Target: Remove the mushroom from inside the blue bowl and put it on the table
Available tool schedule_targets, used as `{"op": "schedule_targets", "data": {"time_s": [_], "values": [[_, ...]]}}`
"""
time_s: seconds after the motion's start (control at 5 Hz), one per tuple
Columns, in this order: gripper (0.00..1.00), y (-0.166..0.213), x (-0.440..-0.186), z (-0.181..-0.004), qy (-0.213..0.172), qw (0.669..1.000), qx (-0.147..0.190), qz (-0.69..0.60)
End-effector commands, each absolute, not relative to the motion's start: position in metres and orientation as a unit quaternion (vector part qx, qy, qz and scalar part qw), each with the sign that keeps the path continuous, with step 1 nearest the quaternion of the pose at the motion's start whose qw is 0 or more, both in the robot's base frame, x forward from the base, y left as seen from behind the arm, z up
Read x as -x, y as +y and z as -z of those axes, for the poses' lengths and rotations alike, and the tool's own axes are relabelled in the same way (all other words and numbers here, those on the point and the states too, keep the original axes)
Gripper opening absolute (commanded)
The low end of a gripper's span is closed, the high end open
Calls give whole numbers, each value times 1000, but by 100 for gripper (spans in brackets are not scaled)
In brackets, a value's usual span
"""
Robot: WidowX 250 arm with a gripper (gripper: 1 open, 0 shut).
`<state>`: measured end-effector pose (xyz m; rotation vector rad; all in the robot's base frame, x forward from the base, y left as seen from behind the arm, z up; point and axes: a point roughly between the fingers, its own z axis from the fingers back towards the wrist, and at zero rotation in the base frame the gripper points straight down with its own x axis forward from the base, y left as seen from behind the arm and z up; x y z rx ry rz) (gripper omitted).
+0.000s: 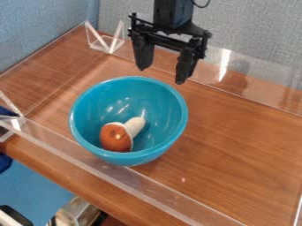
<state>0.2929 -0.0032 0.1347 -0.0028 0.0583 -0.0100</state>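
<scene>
Camera: mushroom (pixel 118 136) in blue bowl (pixel 162 93), open claw (pixel 163 71) above.

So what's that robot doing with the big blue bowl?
The robot's black gripper is up above the far side of the blue bowl, with its fingers wide open and nothing between them. A toy mushroom lies on its side inside the bowl. The robot's job is to take that mushroom out and put it on the wooden table, but it hasn't got hold of it yet.
</scene>
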Motion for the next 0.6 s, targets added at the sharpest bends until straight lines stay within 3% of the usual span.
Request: {"op": "schedule_targets", "data": {"time_s": [0.0, 0.4], "values": [[100, -4, -294, -133, 37, 999, 2, 17], [100, 27, -260, -112, 51, 998, 1, 25]]}}
